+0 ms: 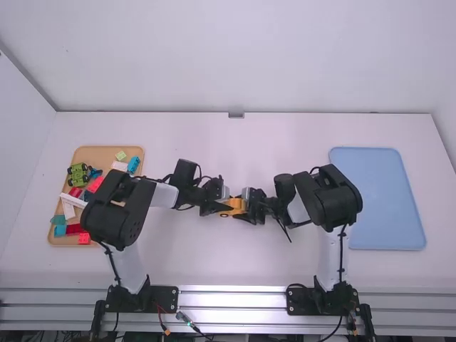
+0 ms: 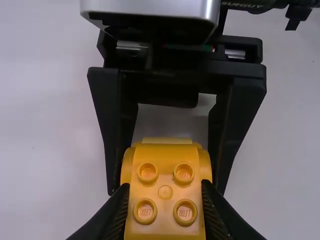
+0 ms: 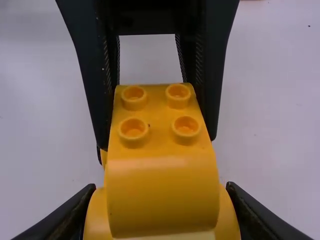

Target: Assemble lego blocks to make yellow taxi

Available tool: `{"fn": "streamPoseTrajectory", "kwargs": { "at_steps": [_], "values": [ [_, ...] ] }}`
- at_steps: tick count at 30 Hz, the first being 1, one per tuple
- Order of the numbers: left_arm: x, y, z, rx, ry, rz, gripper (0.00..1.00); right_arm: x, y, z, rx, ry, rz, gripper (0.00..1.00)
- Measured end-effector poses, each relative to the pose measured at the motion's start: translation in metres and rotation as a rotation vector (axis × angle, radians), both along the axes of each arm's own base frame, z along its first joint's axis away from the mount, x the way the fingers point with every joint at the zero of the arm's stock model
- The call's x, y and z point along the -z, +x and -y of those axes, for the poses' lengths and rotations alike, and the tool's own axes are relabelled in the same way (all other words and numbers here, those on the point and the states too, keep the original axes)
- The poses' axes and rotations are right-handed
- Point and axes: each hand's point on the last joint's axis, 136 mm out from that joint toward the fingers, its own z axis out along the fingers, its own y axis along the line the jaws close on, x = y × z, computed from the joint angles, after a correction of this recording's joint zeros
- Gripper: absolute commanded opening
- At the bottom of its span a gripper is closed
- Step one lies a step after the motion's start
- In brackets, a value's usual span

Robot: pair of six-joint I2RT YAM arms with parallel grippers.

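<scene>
A yellow-orange taxi body point(image 1: 234, 205) is held between the two grippers near the middle of the table. The left gripper point(image 1: 222, 207) is at its left end, and the right gripper point(image 1: 249, 205) at its right end. In the left wrist view, the left gripper point(image 2: 165, 195) is shut on the studded end of the yellow body point(image 2: 165, 190); the right gripper's fingers stand around its far end. In the right wrist view, the right gripper point(image 3: 160, 195) grips the rounded end of the yellow body point(image 3: 161, 192), with four-stud top facing the left gripper.
A wooden tray point(image 1: 107, 152) with several coloured blocks and a green vehicle point(image 1: 78, 175) lies at the left. A light blue tray point(image 1: 377, 199) lies at the right. Both arms reach in toward the middle of the table.
</scene>
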Motion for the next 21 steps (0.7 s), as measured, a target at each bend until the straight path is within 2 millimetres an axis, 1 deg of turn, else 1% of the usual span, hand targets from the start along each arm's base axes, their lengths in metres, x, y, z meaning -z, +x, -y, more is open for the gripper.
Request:
{"fn": "streamPoseTrajectory", "kwargs": {
  "at_steps": [2,3,4,6,7,10,17,21],
  "values": [
    [0.0109,-0.0010,0.0000,-0.010,0.034,-0.012,0.37,0.0002,-0.0013,-0.0020,-0.004,-0.002,0.000,0.53],
    [0.0126,-0.0028,0.0026,0.002,0.031,-0.012,0.38,0.0004,-0.0021,-0.0032,-0.007,-0.003,0.000,0.53],
    [0.0126,-0.0032,0.0063,0.008,0.036,-0.011,0.34,0.0004,-0.0028,-0.0041,-0.010,-0.004,0.001,0.52],
    [0.0125,-0.0025,0.0060,0.006,0.039,-0.008,0.33,0.0002,-0.0028,-0.0039,-0.010,-0.002,0.000,0.53],
    [0.0125,-0.0026,0.0060,0.006,0.038,-0.009,0.31,0.0002,-0.0028,-0.0038,-0.010,-0.002,0.000,0.53],
    [0.0121,-0.0026,0.0059,0.007,0.035,-0.009,0.31,0.0002,-0.0029,-0.0039,-0.011,-0.002,-0.001,0.53],
    [0.0115,-0.0017,0.0019,0.003,0.027,-0.014,0.34,0.0005,-0.0039,-0.0053,-0.013,-0.004,-0.002,0.53],
    [0.0113,-0.0027,0.0017,0.004,0.027,-0.019,0.41,0.0005,-0.0036,-0.0053,-0.012,-0.004,-0.001,0.53]
  ]
}}
